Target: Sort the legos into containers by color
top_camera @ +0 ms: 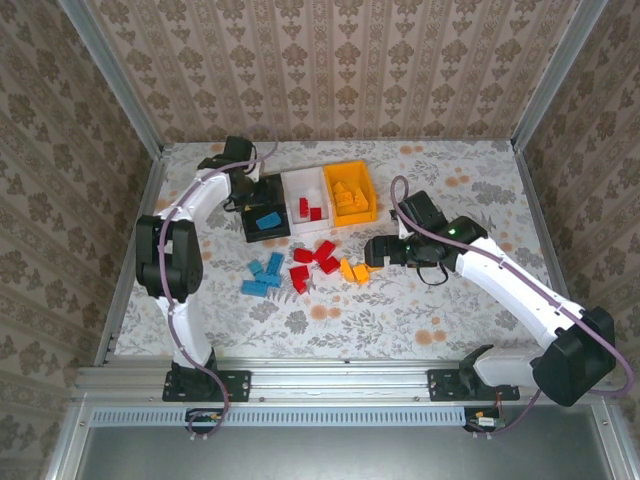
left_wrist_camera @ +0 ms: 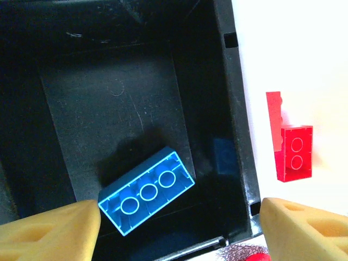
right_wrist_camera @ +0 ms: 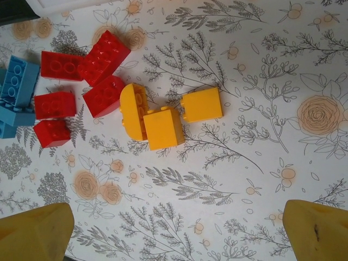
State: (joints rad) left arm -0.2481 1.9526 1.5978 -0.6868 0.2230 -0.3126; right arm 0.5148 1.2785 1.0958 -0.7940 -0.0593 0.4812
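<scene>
Jaws of the left gripper stand wide apart with nothing between them, and its two yellow foam pads hang over the black rectangular plastic bin. One light blue plastic brick lies on that bin's floor, underside up with three hollow tubes showing, near the end by the pads. Just beside it, in the white plastic bin, two red plastic bricks touch each other, one flat with its underside up and one on its edge. The orange plastic bin ends the row of three joined bins. It holds several orange bricks, but their number cannot be told.

The right gripper is likewise released and empty, its pads spread above the floral tablecloth. Ahead of it, three loose orange plastic bricks lie close together, two of them touching. Beyond them five loose red bricks crowd together. Further on lies a heap of loose blue bricks, about four, overlapping too much for a sure count. All the loose bricks lie on the table between the arms, just in front of the bins.
</scene>
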